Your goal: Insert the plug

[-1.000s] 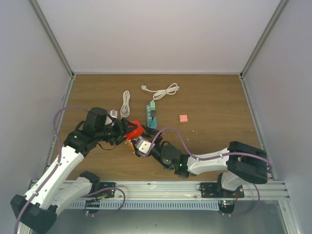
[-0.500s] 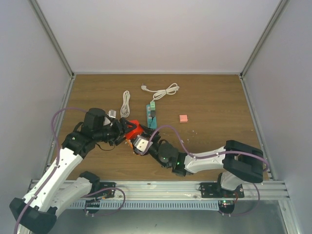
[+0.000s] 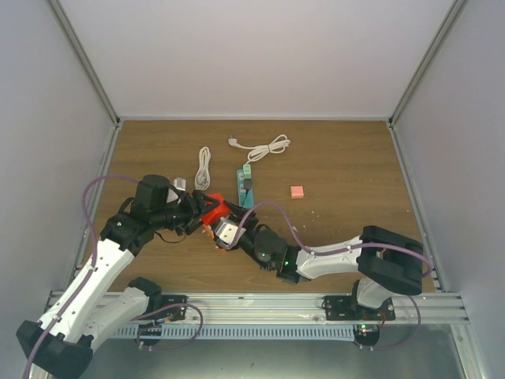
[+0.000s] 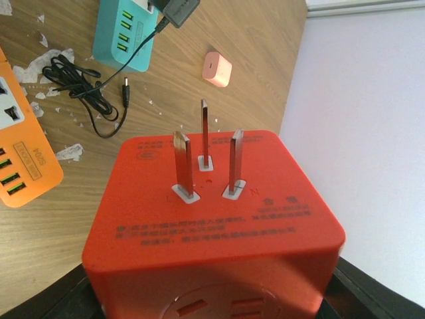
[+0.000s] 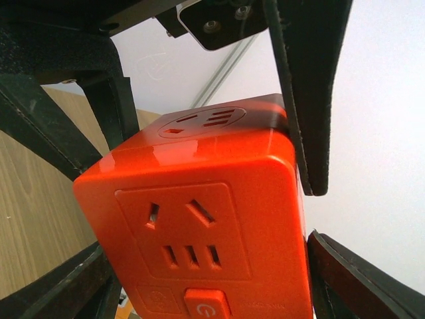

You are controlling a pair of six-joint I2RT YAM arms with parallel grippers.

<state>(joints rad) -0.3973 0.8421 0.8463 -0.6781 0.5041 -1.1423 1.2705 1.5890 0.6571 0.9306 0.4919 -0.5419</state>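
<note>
The plug [image 4: 180, 10], a small black adapter, sits on the teal power strip [image 4: 123, 33]; its thin black wire [image 4: 73, 73] lies coiled on the wood. In the top view the plug [image 3: 247, 183] is on the teal strip [image 3: 246, 189], beyond both grippers. My left gripper [image 3: 203, 210] is shut on an orange socket cube [image 4: 212, 219] with three metal prongs pointing away. My right gripper [image 3: 226, 231] is shut, one finger on each side of that same cube [image 5: 199, 226], pressed against its faces.
An orange power strip [image 4: 20, 153] lies on the table below the cube. A small pink box [image 3: 297, 191] sits right of the teal strip. Two coiled white cords [image 3: 203, 167] [image 3: 260, 148] lie further back. Side walls enclose the table.
My right gripper has crept a little left and forward, closer around the orange cube. My left arm has shifted slightly, still holding the cube.
</note>
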